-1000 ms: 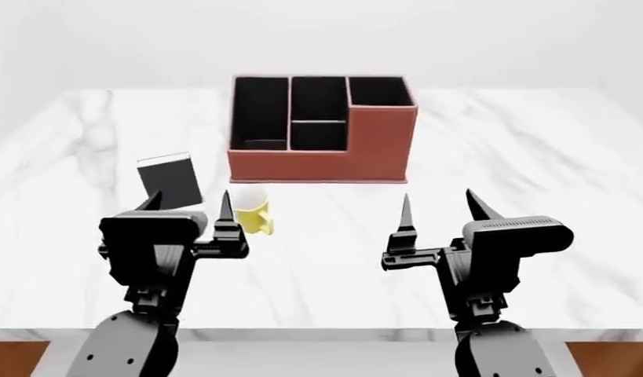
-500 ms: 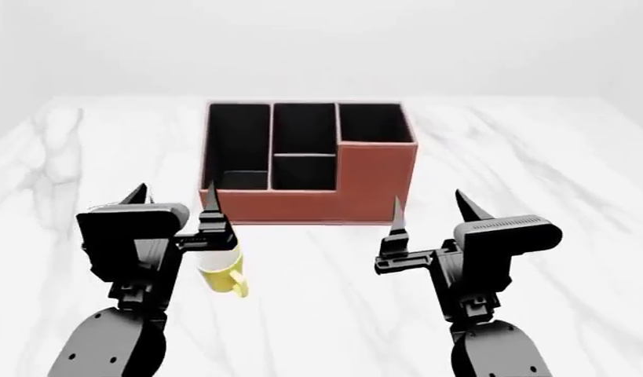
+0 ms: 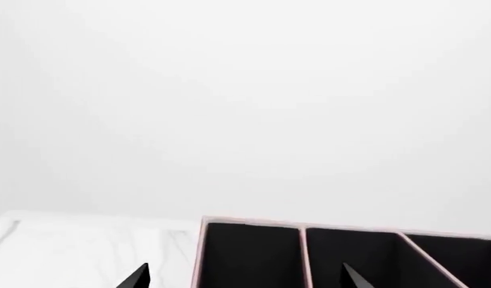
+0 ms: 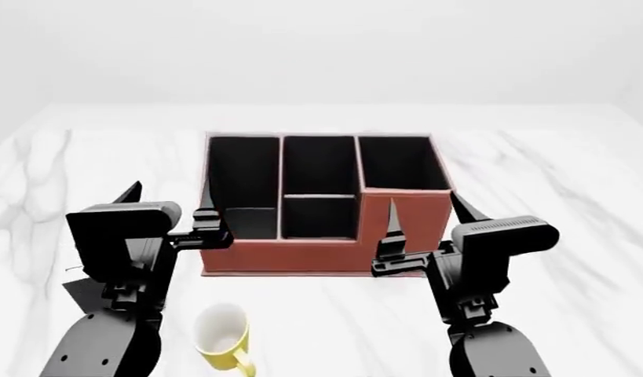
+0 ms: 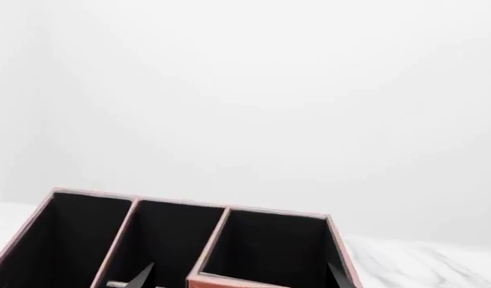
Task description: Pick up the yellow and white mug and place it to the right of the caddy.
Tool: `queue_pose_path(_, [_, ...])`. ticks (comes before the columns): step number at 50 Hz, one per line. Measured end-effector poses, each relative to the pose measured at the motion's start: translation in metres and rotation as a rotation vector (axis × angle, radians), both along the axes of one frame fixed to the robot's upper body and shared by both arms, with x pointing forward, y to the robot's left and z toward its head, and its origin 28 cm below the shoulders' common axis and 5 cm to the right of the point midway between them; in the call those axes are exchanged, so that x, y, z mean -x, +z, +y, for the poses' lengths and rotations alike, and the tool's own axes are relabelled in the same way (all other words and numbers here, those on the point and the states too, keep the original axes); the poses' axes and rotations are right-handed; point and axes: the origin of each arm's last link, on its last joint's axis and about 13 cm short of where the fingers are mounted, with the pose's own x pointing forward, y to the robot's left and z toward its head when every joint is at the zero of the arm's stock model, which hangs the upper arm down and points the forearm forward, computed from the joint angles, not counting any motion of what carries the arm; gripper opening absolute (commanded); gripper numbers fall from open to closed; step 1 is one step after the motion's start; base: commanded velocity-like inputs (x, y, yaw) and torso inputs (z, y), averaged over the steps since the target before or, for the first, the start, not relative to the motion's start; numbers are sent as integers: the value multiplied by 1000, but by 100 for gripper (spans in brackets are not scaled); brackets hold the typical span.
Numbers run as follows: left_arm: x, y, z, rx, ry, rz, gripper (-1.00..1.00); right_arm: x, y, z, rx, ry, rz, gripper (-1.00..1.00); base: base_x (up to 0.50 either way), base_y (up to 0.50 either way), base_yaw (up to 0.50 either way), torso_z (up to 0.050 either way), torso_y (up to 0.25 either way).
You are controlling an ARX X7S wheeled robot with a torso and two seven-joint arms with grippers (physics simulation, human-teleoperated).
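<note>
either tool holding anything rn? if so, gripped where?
Nothing held. Left tool and right tool are open and empty; the mug stands on the table.

The tabletop (image 4: 572, 173) is showing polished white marble veining; the caddy (image 4: 405, 236) is presenting matt reddish-brown leather-look walls with black lining; the mug (image 4: 223, 338) is appearing smooth, glossy.
</note>
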Motion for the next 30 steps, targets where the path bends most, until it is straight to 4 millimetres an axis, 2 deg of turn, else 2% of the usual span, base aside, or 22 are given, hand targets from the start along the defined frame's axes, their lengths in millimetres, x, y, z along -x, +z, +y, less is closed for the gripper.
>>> queue_pose_path(14, [0, 1, 0, -3, 2, -3, 100, 2, 0, 0, -5, 16, 1, 100, 0, 0, 0, 0, -8])
queue_pose_path(30, [2, 4, 2, -14, 7, -15, 100, 13, 13, 9, 17, 106, -49, 100, 0, 0, 0, -1, -247])
